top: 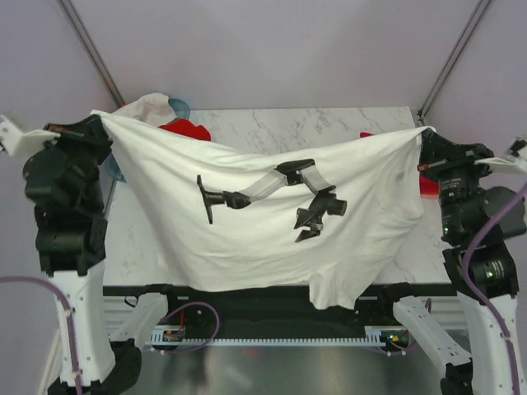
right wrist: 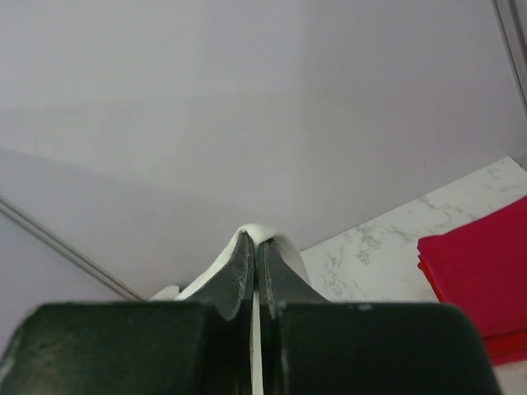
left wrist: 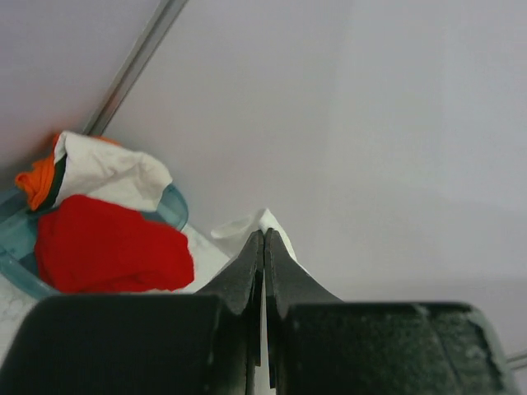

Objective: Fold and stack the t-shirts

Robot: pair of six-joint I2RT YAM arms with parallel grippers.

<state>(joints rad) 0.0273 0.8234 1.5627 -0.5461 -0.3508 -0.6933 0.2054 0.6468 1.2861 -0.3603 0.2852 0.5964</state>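
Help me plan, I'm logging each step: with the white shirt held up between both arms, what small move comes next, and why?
Probably lower both arms together to lay the white t-shirt flat on the table. The left pincer and right pincer are each shut on a corner, and the cloth hangs spread between them, sagging in the middle.

1. No word, label, brand name, number or sign can be read in any of the three views.
2. The white t-shirt (top: pixel 165 181) carries a black-and-grey printed graphic (top: pixel 268 183) across its spread cloth. It shows only shapes, and no letters can be made out in it.
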